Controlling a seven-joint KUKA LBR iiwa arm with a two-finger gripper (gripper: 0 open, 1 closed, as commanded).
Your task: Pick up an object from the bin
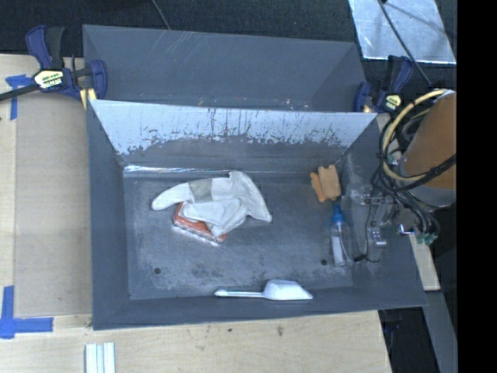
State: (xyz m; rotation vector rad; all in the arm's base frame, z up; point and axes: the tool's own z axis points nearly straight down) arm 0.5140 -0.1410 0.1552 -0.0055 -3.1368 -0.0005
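Note:
My gripper [374, 228] hangs low over the bin's right wall, just right of the floor's right edge. Closest to it, on its left, a clear tube with a blue cap [338, 238] lies lengthwise along the right side of the floor. A small tan wooden block [327, 183] sits farther back, near the back right corner. Nothing is visibly held by the gripper.
A white cloth [221, 196] lies crumpled over an orange-red packet [196, 225] at the centre left. A white plastic spoon [268, 291] rests along the front edge. The arm with its orange cover and cables comes in over the right rim.

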